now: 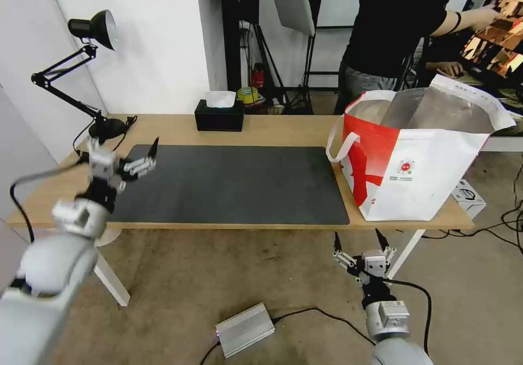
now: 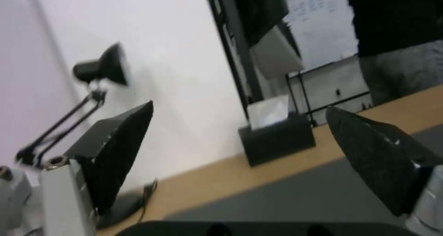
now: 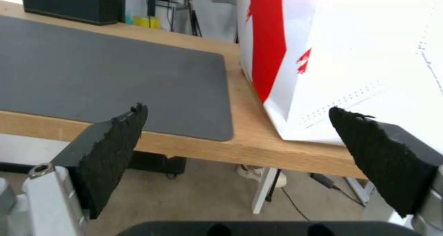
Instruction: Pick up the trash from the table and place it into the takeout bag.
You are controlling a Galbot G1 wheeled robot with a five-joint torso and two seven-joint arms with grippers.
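Note:
The table (image 1: 272, 128) is a light-wood top with a dark grey mat (image 1: 229, 182) on it. At its right end stands the takeout bag (image 1: 419, 163), white and red, its foil-lined mouth open upward. The trash is out of view. My left gripper (image 1: 117, 152) hovers open over the mat's left end, nothing between its fingers; the left wrist view has it (image 2: 239, 108) facing along the table. My right gripper (image 1: 358, 241) hangs open below the table's front edge, just left of the bag. The right wrist view looks past it (image 3: 237, 108) at the mat corner and the bag (image 3: 351, 56).
A black tissue box (image 1: 219, 115) sits at the table's back edge. A black desk lamp (image 1: 92, 27) stands at the back left corner. On the floor in front lies a silver box (image 1: 245, 329) with cables. A small white box (image 1: 468, 193) lies beside the bag.

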